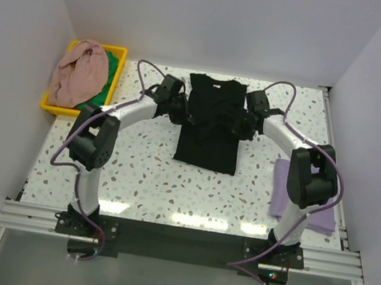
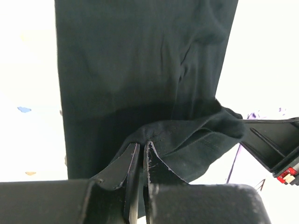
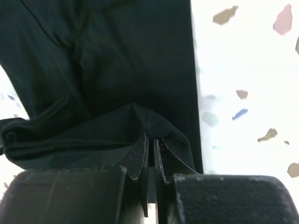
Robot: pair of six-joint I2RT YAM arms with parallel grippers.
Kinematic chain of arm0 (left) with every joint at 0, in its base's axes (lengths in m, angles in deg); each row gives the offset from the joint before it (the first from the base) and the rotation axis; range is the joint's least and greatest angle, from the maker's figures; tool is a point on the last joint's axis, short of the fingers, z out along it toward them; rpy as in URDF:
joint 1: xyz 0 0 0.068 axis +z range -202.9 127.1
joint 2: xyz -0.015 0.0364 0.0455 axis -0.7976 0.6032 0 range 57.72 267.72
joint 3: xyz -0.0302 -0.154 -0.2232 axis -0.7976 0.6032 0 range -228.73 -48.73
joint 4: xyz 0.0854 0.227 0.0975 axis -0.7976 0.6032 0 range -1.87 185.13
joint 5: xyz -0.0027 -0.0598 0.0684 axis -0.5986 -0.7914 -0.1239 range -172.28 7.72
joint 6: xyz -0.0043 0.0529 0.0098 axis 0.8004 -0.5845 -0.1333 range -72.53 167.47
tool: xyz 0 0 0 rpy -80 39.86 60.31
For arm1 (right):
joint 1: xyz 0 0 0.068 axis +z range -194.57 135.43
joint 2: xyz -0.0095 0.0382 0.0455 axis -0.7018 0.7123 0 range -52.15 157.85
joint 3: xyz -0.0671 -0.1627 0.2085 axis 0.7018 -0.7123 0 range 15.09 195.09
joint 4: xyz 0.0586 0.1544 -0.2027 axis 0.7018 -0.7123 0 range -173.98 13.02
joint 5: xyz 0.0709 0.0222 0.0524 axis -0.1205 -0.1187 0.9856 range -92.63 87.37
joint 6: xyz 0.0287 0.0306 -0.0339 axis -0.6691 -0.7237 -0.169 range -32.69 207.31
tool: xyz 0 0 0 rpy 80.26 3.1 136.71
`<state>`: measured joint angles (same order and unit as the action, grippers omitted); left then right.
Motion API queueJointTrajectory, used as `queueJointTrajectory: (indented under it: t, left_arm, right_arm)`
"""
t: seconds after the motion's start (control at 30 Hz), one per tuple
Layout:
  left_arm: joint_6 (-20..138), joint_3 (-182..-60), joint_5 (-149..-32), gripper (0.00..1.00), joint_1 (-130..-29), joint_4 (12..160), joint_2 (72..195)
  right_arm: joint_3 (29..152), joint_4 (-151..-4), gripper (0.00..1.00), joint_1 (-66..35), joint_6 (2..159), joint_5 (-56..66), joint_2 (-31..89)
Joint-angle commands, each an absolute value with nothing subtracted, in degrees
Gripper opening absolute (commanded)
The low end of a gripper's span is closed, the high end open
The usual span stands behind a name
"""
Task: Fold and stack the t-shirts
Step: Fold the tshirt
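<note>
A black t-shirt [image 1: 210,122] lies lengthwise on the speckled table [image 1: 142,178], sides folded in to a narrow strip, collar at the far end. My left gripper [image 1: 178,110] is shut on a pinch of the shirt's left edge, and the wrist view shows the cloth [image 2: 177,135] bunched over the fingertips [image 2: 142,148]. My right gripper [image 1: 241,126] is shut on the shirt's right edge, with cloth [image 3: 117,126] tented over its fingertips [image 3: 151,138]. A folded lavender t-shirt [image 1: 304,199] lies at the right edge of the table.
A yellow bin [image 1: 112,73] at the far left corner holds a pink garment [image 1: 77,72] over a green one [image 1: 101,93]. White walls close in the table on three sides. A metal rail [image 1: 176,237] runs along the near edge.
</note>
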<state>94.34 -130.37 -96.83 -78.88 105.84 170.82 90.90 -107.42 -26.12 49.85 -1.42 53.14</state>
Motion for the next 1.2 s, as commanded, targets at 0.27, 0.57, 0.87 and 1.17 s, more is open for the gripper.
queueJointTrajectory:
  t: [0.27,0.57,0.87,1.17]
  left_arm:
    - [94.1,-137.1,-96.3,0.0,-75.9,104.8,175.1]
    - [93.7,-140.9,-96.7,0.0,-74.4,104.1,178.7]
    - [91.8,-141.7,-100.0,0.37,-71.8,100.1,179.4]
    - [89.0,-137.2,-98.5,0.48,-71.0,98.8,171.0]
  right_arm:
    - [100.9,-107.0,0.0,-29.0,50.7,2.2,58.5]
    - [103.9,-107.1,0.0,-31.7,51.4,3.9,62.2]
    - [106.2,-106.2,0.35,-34.1,52.1,6.7,63.6]
    - [105.1,-106.1,0.57,-34.8,55.0,5.5,57.5]
